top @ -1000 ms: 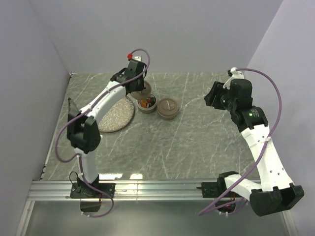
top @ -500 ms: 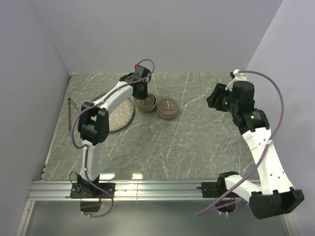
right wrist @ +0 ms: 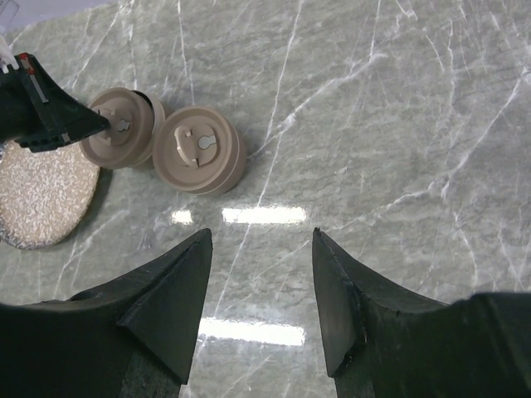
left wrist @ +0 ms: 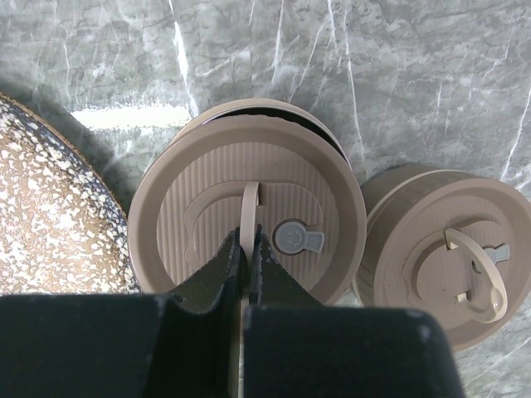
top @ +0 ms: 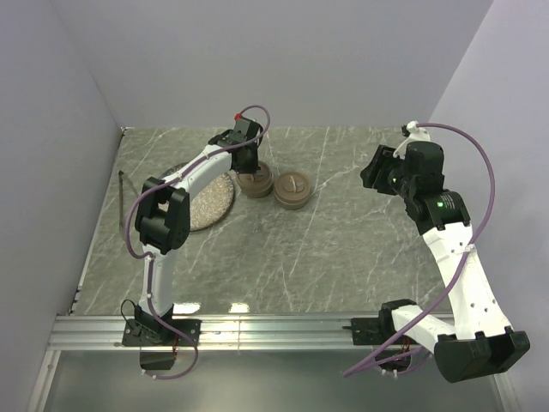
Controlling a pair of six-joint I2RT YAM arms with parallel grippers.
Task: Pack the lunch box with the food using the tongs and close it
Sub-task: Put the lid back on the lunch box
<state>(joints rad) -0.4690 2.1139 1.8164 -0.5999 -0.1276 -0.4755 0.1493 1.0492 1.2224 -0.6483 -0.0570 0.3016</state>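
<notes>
Fingers (left wrist: 214, 278) of left gripper (left wrist: 247, 242) pinched tight on lid handle (left wrist: 250, 199). Lid (left wrist: 323, 207) now sits on left tin (top: 256, 190), slightly off-centre. One second ago the tin stood uncovered with food showing; the food is now hidden beneath. Tongs (top: 120, 196) lie at left edge of table (top: 343, 249). Right gripper (right wrist: 260, 236) half-spread, empty.

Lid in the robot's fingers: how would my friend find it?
On the table, find the speckled plate. The lid tops the tan tin beside it. Its handle stands up, pinched by the left gripper; the far tin's stands up too.
</notes>
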